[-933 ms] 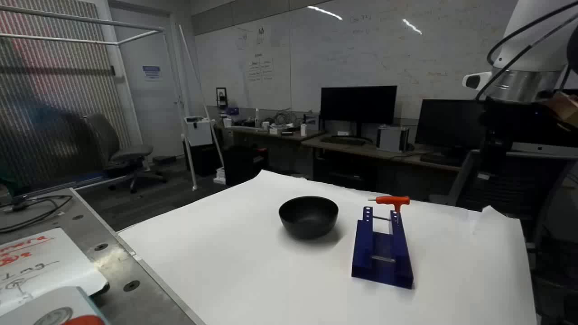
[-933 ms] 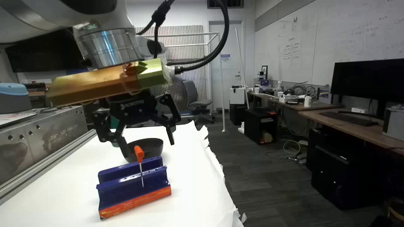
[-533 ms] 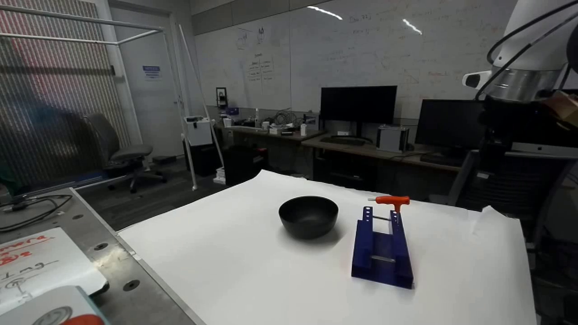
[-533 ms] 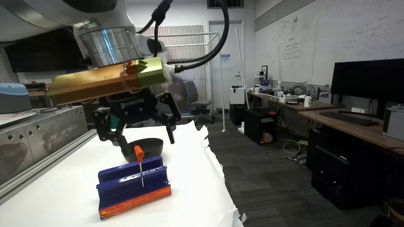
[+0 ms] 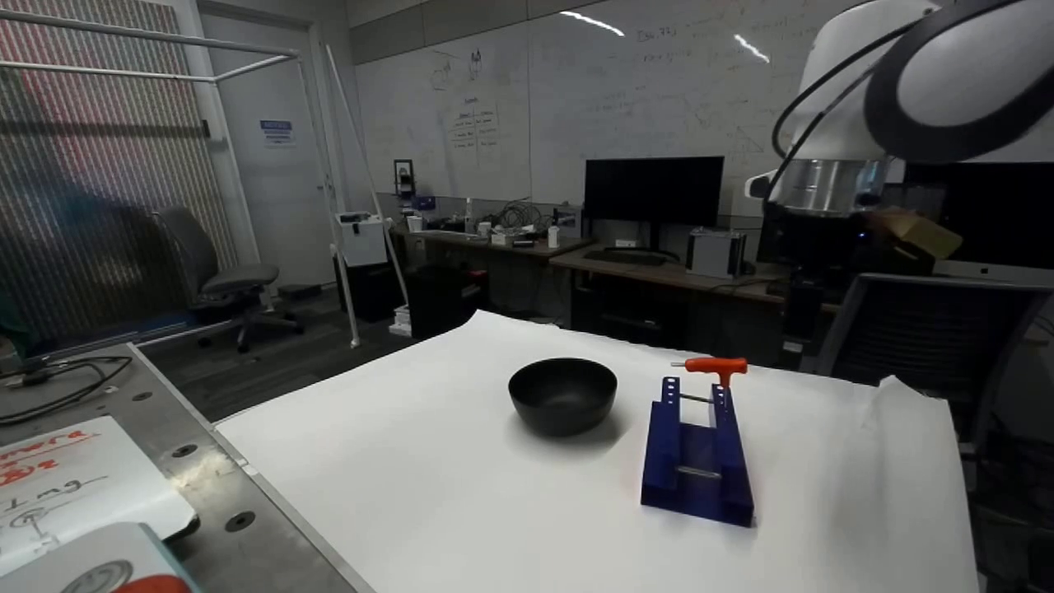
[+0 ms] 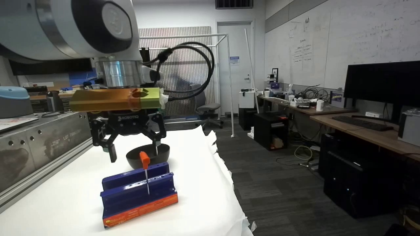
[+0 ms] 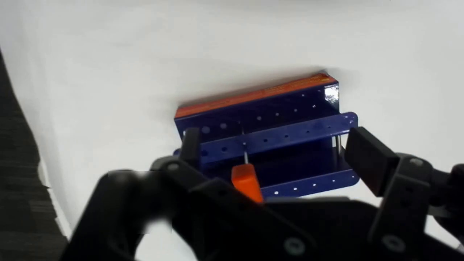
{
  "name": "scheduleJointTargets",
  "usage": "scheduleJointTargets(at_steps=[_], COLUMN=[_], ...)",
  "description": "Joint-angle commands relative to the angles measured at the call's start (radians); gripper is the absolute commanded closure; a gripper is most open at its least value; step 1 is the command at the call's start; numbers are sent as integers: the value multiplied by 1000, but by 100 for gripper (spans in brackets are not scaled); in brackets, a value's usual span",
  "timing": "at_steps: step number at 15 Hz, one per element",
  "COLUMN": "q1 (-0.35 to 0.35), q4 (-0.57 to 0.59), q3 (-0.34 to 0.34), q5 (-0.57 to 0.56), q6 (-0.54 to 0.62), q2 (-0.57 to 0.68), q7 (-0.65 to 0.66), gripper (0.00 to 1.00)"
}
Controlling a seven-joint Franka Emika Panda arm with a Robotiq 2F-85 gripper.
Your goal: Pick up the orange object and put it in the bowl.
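- Plainly, the gripper (image 6: 135, 154) was spread wide, nothing held.
- The orange-handled tool (image 5: 715, 365) was held near upright by the blue rack (image 5: 697, 445), the bowl (image 5: 562, 397) at the tool's nine o'clock in an exterior view.
- Centring toward wrist-view eight o'clock was judged due, then a straight descent.

Glare streaks the whiteboard (image 5: 659, 107), soft shadow beside the bowl (image 5: 562, 397)
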Motion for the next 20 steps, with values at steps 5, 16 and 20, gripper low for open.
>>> scheduleJointTargets(at_steps=[5,16,20], q1=[-3,-15,-3], q4=[257,302,292], q3=[42,58,61], q5=[17,-116,-184], q6=[-83,-82,-88], q2=[286,303,231], q7=[-125,-132,-80], gripper=[25,89,87])
